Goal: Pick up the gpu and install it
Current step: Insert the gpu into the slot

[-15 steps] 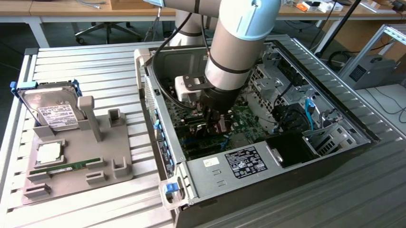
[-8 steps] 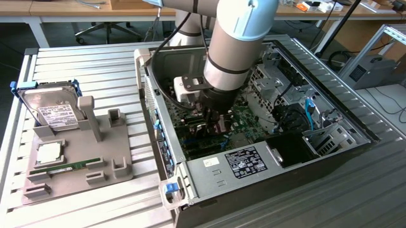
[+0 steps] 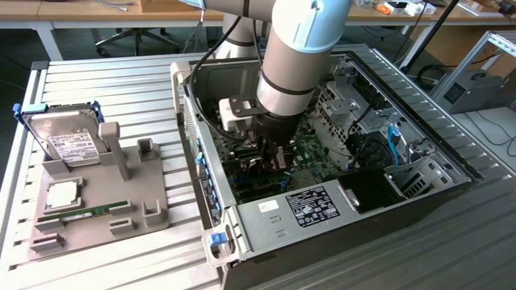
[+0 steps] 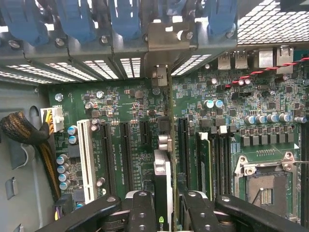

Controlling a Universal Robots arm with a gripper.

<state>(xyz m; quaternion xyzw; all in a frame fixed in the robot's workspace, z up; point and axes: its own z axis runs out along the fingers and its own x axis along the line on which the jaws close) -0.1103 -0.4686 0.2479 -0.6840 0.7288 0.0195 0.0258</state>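
The gripper (image 4: 163,205) sits closest, its black fingers (image 4: 141,212) clamped on the gpu (image 4: 163,186), which stands edge-on over the green motherboard (image 4: 130,121) inside the open computer case (image 3: 339,211) at the exterior view's centre. A grey parts stand (image 3: 93,199) with a hard drive (image 3: 69,142) is at lower left.

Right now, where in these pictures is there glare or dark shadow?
Exterior view: soft daylight, the arm shading the motherboard below it. Wrist view: bright glare through the case's rear vent grilles; the end effector holding the gpu sits dark at the edge.
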